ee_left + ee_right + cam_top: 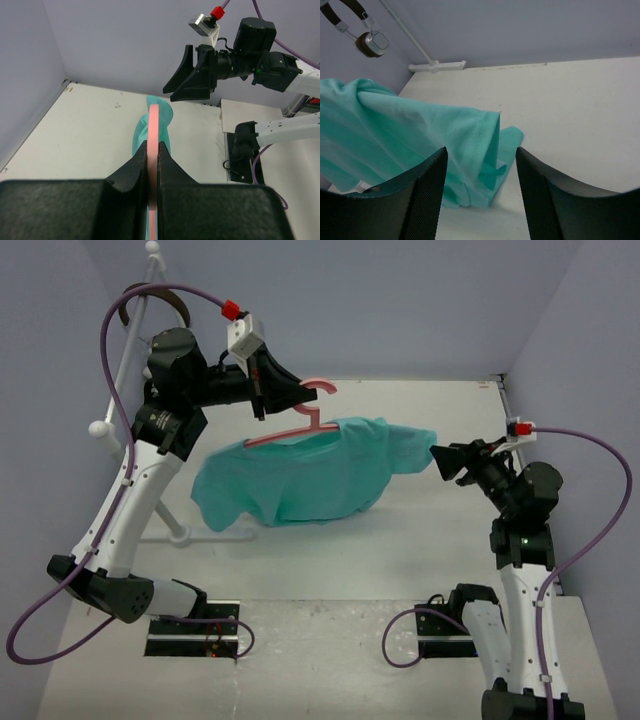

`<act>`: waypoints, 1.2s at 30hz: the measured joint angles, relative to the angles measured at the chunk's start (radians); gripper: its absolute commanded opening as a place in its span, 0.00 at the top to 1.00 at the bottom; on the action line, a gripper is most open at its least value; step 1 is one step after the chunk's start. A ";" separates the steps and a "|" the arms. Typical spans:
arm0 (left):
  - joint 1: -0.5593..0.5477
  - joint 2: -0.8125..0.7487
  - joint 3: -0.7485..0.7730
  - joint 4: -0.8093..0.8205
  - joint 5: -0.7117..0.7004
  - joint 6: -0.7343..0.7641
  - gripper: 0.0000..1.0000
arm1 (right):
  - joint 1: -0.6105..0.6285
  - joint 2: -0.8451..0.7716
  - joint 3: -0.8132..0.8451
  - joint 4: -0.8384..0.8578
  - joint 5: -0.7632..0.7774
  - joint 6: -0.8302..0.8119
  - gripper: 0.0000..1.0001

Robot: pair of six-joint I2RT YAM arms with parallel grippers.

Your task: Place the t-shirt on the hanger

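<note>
The left gripper [296,397] holds the pink hanger [285,436] aloft — the t-shirt [300,480] drapes from it, hem clear of the table [440,540]; the right gripper [441,462] gapes beside the sleeve.

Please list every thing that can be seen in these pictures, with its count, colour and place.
t-shirt: one, teal-green, hanging from the hanger, mid-table
hanger: one, pink, raised above the table
rack: one, white, far left corner
headphones: one pair, brown, hanging on the rack
table: one, white, under everything
cables: two, purple, one per arm
left arm: white and black; its fingers shut on the hanger
right arm: white and black; its fingers open beside the t-shirt's sleeve
</note>
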 measured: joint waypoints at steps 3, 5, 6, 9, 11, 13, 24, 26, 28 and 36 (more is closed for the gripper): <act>0.000 0.000 0.000 0.001 0.001 0.000 1.00 | 0.000 -0.003 0.011 0.002 -0.011 0.006 0.40; 0.000 0.000 -0.001 0.002 0.002 -0.001 1.00 | 0.000 0.001 0.016 0.000 -0.011 0.010 0.41; 0.000 0.000 -0.002 0.003 0.003 -0.002 1.00 | 0.000 0.002 0.016 -0.003 -0.010 0.012 0.41; 0.000 0.000 -0.005 0.011 0.006 -0.008 1.00 | 0.000 0.018 0.020 -0.017 -0.016 0.014 0.46; 0.000 0.000 -0.010 0.021 0.011 -0.016 1.00 | 0.000 0.035 0.033 -0.024 -0.027 0.014 0.54; 0.000 0.000 -0.014 0.027 0.014 -0.023 1.00 | 0.000 0.061 0.036 -0.021 -0.055 0.018 0.60; 0.000 0.000 -0.021 0.077 0.026 -0.057 1.00 | 0.000 0.164 0.035 0.015 -0.207 0.053 1.00; 0.000 0.000 -0.021 0.079 0.026 -0.059 1.00 | 0.000 0.174 0.035 0.015 -0.201 0.056 1.00; 0.000 0.000 -0.021 0.073 0.021 -0.053 1.00 | 0.000 0.173 0.035 0.016 -0.186 0.063 0.86; 0.000 0.000 -0.021 0.052 0.006 -0.040 1.00 | 0.000 0.110 0.032 0.016 -0.174 0.087 0.37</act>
